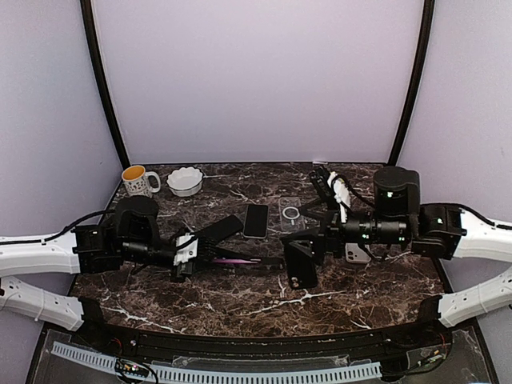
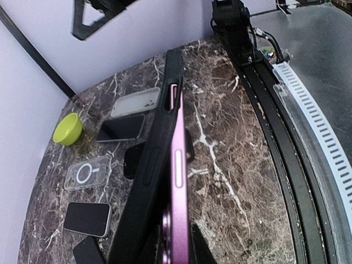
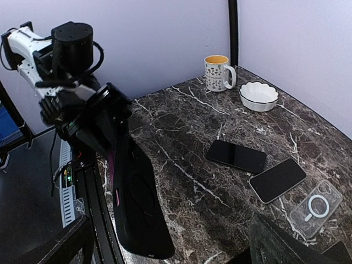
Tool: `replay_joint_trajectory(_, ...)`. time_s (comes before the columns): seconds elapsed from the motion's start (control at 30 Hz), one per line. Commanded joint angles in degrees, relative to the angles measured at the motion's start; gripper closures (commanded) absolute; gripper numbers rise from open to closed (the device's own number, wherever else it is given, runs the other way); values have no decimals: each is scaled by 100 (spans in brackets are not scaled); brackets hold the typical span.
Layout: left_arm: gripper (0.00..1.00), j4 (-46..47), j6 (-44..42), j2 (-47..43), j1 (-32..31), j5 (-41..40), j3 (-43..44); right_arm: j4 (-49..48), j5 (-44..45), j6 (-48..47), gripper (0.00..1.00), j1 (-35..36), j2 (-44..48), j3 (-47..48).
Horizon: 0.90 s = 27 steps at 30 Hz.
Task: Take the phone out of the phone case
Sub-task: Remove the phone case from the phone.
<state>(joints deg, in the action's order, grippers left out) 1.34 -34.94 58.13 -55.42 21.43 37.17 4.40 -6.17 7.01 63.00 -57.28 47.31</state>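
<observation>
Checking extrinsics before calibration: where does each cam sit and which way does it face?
Top external: above and behind the bases, looking down on the table; both arms show.
Left wrist: on the left arm, looking rightward along the held phone case; right arm's base shows far off.
Right wrist: on the right arm, looking left at the left claw gripping that case; own fingers frame the bottom corners.
Shared: the clear case shows in all three.
</observation>
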Motion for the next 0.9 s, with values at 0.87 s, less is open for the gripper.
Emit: replay_joint_trajectory(0.87, 100, -743, 1727, 1169, -13, 759, 882, 2700, -2166, 1046, 14, 54, -3266, 3078)
